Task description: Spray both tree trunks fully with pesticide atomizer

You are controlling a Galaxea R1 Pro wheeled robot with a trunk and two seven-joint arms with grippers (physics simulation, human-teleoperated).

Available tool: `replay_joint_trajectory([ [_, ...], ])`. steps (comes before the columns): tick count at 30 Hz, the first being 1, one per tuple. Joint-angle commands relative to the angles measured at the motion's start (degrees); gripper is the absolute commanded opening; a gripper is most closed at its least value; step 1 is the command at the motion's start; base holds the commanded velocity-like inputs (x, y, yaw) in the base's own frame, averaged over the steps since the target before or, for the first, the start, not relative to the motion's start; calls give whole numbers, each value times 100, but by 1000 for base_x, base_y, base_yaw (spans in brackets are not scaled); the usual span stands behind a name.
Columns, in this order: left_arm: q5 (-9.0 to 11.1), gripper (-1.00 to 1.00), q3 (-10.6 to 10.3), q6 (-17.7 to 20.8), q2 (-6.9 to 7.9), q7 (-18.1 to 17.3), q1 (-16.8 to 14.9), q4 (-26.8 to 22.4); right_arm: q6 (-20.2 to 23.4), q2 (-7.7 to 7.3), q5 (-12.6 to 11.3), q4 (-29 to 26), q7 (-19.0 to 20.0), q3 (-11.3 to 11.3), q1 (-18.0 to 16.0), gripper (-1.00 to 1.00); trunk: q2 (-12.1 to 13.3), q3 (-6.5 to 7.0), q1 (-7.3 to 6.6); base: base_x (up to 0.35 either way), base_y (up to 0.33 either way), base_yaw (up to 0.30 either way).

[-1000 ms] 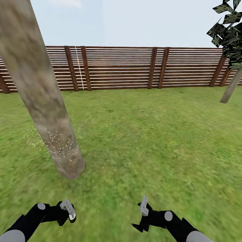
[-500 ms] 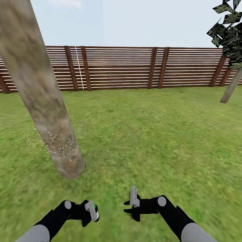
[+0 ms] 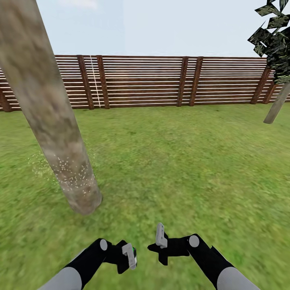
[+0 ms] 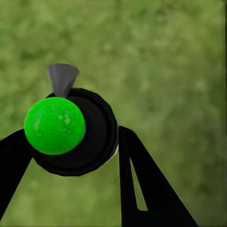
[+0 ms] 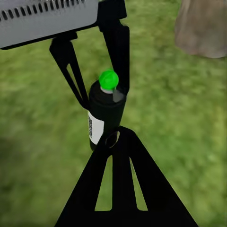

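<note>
Left gripper (image 3: 129, 257): low in the head view, its two black fingers (image 5: 71, 66) clamped on either side of the pesticide atomizer (image 5: 105, 113), a small black bottle with a white label and a green top, carried clear above the grass. In the left wrist view the bottle is seen end-on between the fingers, green cap (image 4: 55, 125) nearest the camera and a grey nozzle tab (image 4: 62, 78) jutting from behind it. Right gripper (image 3: 160, 247): just beside the left one, pointed toward it, apart from the bottle; both black fingers show in its own wrist view, reaching toward the bottle's base, its jaws closed together. Arms: black forearms with grey upper sleeves, both entering from the bottom of the head view. Ground: green lawn (image 3: 181, 161), blurred, beneath both grippers. Tree trunk (image 3: 48, 108): thick, mottled grey-tan, leaning across the left of the head view, well ahead of the left gripper; its base also shows in the right wrist view (image 5: 201, 26). Pesticide (image 3: 70, 171): fine white specks scattered over the lower trunk and the grass just beside it. Second tree (image 3: 278, 102): far right, thin trunk with dark foliage above. Fence (image 3: 145, 82): brown horizontal slats along the lawn's far edge, pale sky above.
</note>
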Motion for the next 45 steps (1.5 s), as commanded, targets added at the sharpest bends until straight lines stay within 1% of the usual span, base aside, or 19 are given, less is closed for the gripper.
replay_joint_trajectory([
  [1, 5, -100, -1, -9, -5, -6, 1, 0, 1, 0, 0, 0, 0, 0, 0, -100, 0, 0, 0, 0, 0, 0],
  [3, 14, -100, -1, -36, -47, -14, -1, -2, 2, 0, 1, 0, 0, 0, 0, -100, 0, 0, 0, 0, 0, 0],
  [5, 16, -100, -1, -57, -118, -23, 1, 0, -2, 0, 7, 3, 0, 0, 0, -100, 0, 0, 0, 0, 0, 0],
  [10, 0, -100, -14, -71, -215, -25, 6, 1, -6, -9, 17, 9, -6, -4, 0, -100, 0, 0, 0, 0, 0, 0],
  [11, -7, -100, -43, -69, -233, -25, 6, 0, -6, -9, 17, 9, -7, -6, 0, -100, 0, 0, 0, 0, 0, 0],
  [12, -8, -100, -131, -66, -253, -25, 6, 1, -7, -9, 17, 9, -8, -4, 0, -100, 0, 0, 0, 0, 0, 0],
  [14, -9, -100, -218, -65, -290, -25, 6, 0, -7, -9, 17, 11, -9, -6, 0, -100, 0, 0, 0, 0, 0, 0],
  [22, -9, -100, -247, -82, -391, -25, 3, -5, -2, -17, 22, 16, -17, -9, 0, -100, 0, 0, 0, 0, 0, 0],
  [29, -5, -100, -247, -82, -432, -23, -3, -30, -3, -18, 19, 17, -18, -9, 0, -100, 0, 0, 0, 0, 0, 0],
  [33, 8, -100, -242, -82, -430, -25, 5, -167, -4, -18, 24, 18, -18, -9, 0, -100, 0, 0, 0, 0, 0, 0],
  [45, 16, -100, -239, -90, -430, -32, 6, -176, -1, -18, 26, 18, -18, -9, 0, -100, 0, 0, 0, 0, 0, 0],
])
